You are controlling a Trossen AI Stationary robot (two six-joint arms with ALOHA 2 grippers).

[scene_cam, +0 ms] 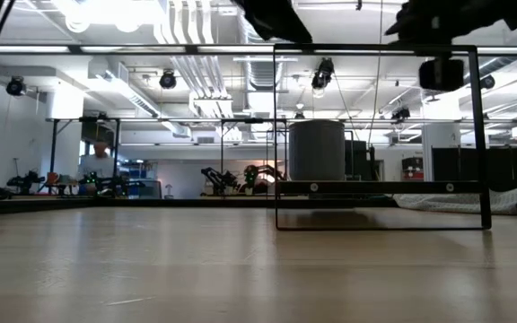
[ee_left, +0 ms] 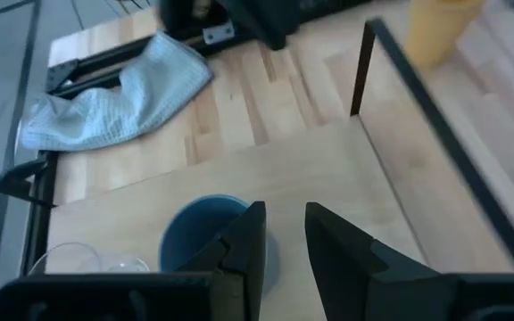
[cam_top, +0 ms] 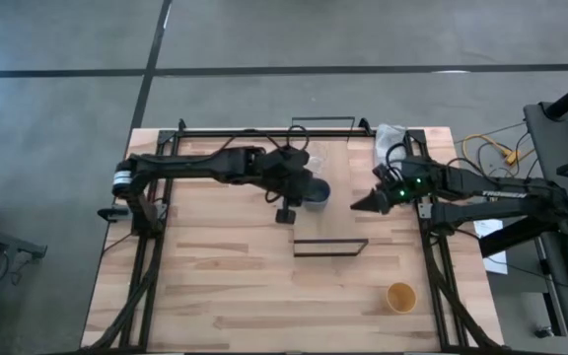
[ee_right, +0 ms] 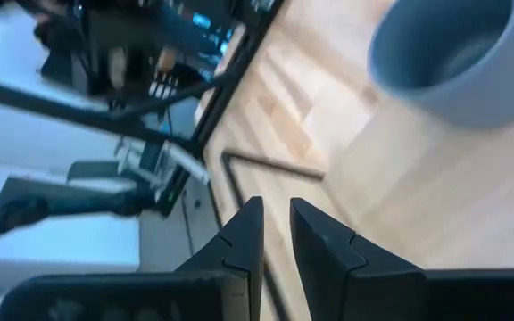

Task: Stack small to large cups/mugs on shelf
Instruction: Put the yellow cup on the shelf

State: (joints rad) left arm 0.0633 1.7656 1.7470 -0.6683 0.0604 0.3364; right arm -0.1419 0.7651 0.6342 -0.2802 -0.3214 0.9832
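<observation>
The left gripper [ee_left: 284, 245] hangs with fingers narrowly parted, empty, well above the blue-grey cup [ee_left: 199, 232] standing on the shelf [ee_left: 328, 169]. The right gripper [cam_top: 363, 203], fingers also narrow and empty, is in motion right of it. The clear glass [ee_left: 78, 260] sits close beside; a careless descent could knock it. The yellow-orange cup [cam_top: 400, 296] stands well apart, near right.

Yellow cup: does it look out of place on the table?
Yes. The yellow cup stands alone near the table's front right corner, far from the shelf, while the blue cup already sits on the shelf below the left gripper. Nothing looks spilled or damaged.
</observation>
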